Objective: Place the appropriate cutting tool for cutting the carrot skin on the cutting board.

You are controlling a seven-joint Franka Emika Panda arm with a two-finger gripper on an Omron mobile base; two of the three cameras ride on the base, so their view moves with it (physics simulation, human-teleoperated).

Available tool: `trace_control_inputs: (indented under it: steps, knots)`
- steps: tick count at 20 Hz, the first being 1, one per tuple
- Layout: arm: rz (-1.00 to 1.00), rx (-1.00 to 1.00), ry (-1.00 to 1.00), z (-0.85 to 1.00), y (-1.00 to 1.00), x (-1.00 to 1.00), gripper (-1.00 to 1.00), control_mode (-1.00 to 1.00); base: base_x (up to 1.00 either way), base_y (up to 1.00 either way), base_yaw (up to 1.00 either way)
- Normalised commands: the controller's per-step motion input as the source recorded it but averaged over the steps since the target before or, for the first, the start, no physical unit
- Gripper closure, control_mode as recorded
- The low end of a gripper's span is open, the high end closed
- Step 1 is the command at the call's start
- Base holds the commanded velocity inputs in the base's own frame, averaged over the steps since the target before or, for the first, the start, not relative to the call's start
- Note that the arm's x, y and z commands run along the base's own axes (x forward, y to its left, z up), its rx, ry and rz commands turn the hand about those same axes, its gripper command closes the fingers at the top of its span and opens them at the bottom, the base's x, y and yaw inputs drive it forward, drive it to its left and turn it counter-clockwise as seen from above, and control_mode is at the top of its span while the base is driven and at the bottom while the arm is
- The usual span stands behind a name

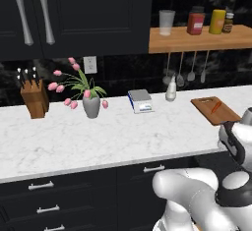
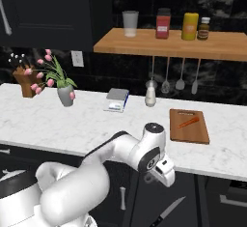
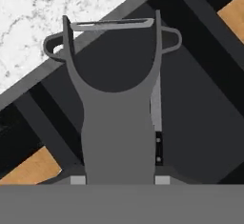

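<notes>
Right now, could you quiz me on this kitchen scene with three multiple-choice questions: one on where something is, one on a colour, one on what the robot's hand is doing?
1. Where does the carrot lie?
A. in the vase
B. on the cutting board
C. on the wall shelf

2. What colour are the tulips?
A. pink
B. yellow
C. blue

3. What is the gripper doing?
A. hanging open with nothing in it
B. holding a spoon
C. holding the peeler

Answers:
1. B: the carrot rests on the reddish-brown board on the counter.
2. A: the blooms in the grey vase are pink.
3. C: in the hand view the grey peeler's handle sits between the fingertips.
</notes>
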Motion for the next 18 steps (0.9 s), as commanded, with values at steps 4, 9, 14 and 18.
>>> trace_control_inputs:
  steps: [4,9,14,18]
  knots:
    - [-0.01,0.07,0.00,0.95,0.00,0.99,1.00,-1.00,0.00,0.00,0.00]
    - [-0.04,0.02,0.03,0.40,-0.26,1.00,1.00,-1.00,0.00,0.00,0.00]
    - [-0.02,0.00,0.03,0.00,-0.72,1.00,1.00,-1.00,0.00,0.00,0.00]
    - [0.00,0.00,0.00,-0.08,-0.61,1.00,1.00,-1.00,0.00,0.00,0.00]
